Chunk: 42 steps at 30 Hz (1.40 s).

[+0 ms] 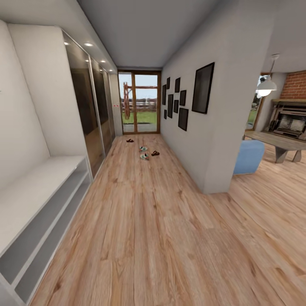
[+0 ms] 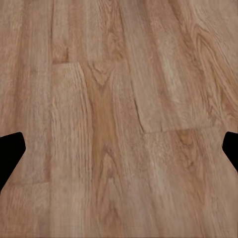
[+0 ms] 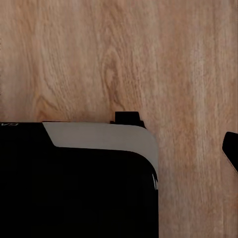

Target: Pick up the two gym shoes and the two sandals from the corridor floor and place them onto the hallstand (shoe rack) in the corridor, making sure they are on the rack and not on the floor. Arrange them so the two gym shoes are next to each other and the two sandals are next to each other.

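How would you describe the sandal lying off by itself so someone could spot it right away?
Look down the corridor floor to the glass door at its far end. The lone sandal lies just before that door, toward the wardrobe side. It is small, dark brown and farthest away, apart from the cluster of two pale gym shoes and the other sandal.

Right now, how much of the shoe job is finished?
Nothing is done yet. Both gym shoes and both sandals lie on the corridor floor, far down toward the glass door. The hallstand holds no shoes. The left claw is open over bare planks. All four pickups remain.
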### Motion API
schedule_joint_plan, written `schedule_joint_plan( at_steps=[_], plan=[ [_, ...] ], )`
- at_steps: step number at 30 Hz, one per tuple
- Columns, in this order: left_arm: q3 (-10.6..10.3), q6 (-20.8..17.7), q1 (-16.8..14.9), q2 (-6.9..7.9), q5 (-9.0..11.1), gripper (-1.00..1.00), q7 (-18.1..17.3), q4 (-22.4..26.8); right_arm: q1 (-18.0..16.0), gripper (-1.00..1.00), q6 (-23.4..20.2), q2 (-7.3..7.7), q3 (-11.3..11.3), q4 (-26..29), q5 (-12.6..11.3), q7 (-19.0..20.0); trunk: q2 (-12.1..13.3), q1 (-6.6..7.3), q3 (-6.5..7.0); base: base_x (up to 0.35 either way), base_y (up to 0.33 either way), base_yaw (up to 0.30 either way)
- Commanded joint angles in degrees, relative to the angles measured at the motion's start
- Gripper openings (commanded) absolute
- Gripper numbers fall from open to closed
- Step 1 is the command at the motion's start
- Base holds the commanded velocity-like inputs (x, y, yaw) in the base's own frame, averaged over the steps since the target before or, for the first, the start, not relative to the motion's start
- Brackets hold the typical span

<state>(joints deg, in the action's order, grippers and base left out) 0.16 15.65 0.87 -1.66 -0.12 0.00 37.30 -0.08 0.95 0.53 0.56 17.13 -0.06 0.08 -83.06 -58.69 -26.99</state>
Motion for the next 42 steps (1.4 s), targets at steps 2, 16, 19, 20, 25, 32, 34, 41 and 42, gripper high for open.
schedule_joint_plan(
  at_steps=[2, 16, 19, 20, 25, 32, 34, 41, 42],
  plan=[
    [0.02, 0.08, 0.01, -0.01, 0.01, 1.0, 0.0, 0.05, -0.01, 1.0, 0.1, 0.0, 0.05, 0.01, -0.03, 0.01, -0.02, -0.04, -0.04, 0.347, 0.0, 0.002],
    [-0.03, 0.0, 0.01, -0.03, -0.05, 1.0, 0.08, 0.05, -0.01, 1.0, 0.21, 0.0, 0.06, 0.01, -0.29, 0.01, -0.02, -0.04, -0.04, 0.346, 0.0, 0.0],
    [-0.02, 0.0, 0.01, -0.02, -0.05, 1.0, 0.09, 0.05, -0.01, 1.0, 0.25, 0.0, 0.06, 0.01, -0.3, 0.03, -0.02, -0.04, -0.04, 0.346, 0.0, 0.0],
    [0.0, 0.0, 0.01, -0.01, -0.05, 1.0, 0.09, 0.05, -0.01, 1.0, 0.26, 0.0, 0.04, 0.01, -0.29, 0.06, -0.02, -0.04, -0.04, 0.347, 0.0, 0.0],
    [0.01, 0.0, 0.01, -0.01, -0.06, 1.0, 0.09, 0.05, -0.01, 1.0, 0.24, 0.0, -0.02, 0.01, -0.23, 0.11, -0.02, -0.04, -0.04, 0.348, 0.0, 0.0],
    [0.02, 0.0, 0.01, -0.01, -0.06, 1.0, 0.09, 0.05, -0.01, 1.0, 0.2, 0.0, -0.1, 0.01, -0.18, 0.27, -0.02, -0.04, -0.04, 0.348, 0.0, 0.0],
    [0.02, 0.0, 0.01, -0.01, -0.06, 1.0, 0.09, 0.05, -0.01, 1.0, 0.2, 0.0, -0.12, 0.01, -0.15, 0.27, -0.02, -0.04, -0.04, 0.348, 0.0, 0.0],
    [0.02, 0.0, 0.01, -0.01, -0.06, 1.0, 0.09, 0.05, -0.01, 1.0, 0.2, 0.0, -0.28, 0.01, 0.1, 0.35, -0.02, -0.04, -0.04, 0.348, 0.0, 0.0],
    [0.02, 0.0, 0.01, -0.01, -0.06, 1.0, 0.09, 0.05, -0.01, 1.0, 0.2, 0.0, -0.3, 0.01, 0.11, 0.35, -0.02, -0.04, -0.04, 0.348, 0.0, 0.0]
  ],
)
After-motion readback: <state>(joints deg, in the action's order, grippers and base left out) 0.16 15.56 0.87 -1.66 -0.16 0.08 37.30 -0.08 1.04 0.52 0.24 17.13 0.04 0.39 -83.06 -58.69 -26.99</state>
